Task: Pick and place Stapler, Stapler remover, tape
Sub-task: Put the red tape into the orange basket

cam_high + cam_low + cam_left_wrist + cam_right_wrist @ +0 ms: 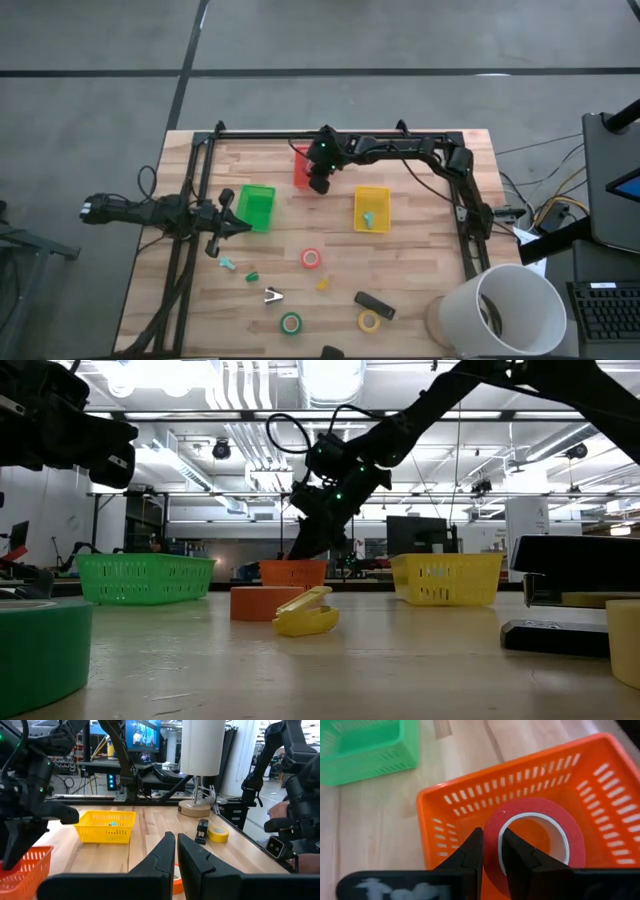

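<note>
My right gripper [492,845] is over the orange basket [301,166] at the table's far middle, shut on a red-orange tape roll [535,840]. My left gripper [236,226] waits shut beside the green basket [256,207]. A second red-orange roll [311,259], the green roll [291,323] and the yellow roll [369,321] lie flat on the table. The black stapler [374,305] lies near the yellow roll. Small teal [228,265], green [252,276], silver [273,295] and yellow [322,284] pieces lie between them. My right gripper pinches the red-orange roll by its ring wall [491,831], one finger [517,852] inside the centre hole and the other [470,852] outside. The fingers come from above, pointing down into the orange basket [470,800]. Whether the roll touches the basket's floor, I cannot tell.
A yellow basket [372,208] with a teal piece [368,217] in it stands right of the orange one. A big white cylinder [505,310] stands at the near right corner. A black frame [190,200] runs along the left, far and right edges.
</note>
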{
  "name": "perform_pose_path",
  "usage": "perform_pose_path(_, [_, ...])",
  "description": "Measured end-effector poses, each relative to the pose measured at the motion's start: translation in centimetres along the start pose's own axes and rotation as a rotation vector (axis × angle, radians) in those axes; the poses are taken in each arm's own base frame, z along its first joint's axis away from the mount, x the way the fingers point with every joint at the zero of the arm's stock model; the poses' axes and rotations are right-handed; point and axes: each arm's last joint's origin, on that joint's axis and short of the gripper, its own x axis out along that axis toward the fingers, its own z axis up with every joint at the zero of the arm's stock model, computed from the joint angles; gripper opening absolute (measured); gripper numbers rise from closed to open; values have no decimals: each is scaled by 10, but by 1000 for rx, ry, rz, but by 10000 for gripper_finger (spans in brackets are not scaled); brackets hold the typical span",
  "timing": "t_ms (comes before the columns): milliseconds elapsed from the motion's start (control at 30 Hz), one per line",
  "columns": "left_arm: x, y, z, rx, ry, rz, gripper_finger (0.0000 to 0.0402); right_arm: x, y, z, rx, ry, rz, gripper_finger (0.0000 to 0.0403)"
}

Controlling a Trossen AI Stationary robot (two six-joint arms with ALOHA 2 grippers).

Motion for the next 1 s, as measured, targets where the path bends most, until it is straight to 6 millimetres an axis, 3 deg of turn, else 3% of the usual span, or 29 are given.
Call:
perform_pose_path(433, [0,0,0,0,0,2,23,7,1,-5,4,24,8,52])
perform_pose_path(733, [0,0,0,0,0,2,23,3,-5,7,-3,-53,-29,52])
perform_pose_path(1000, [0,0,0,0,0,2,23,-3,-12,18,271,-110,-59,52])
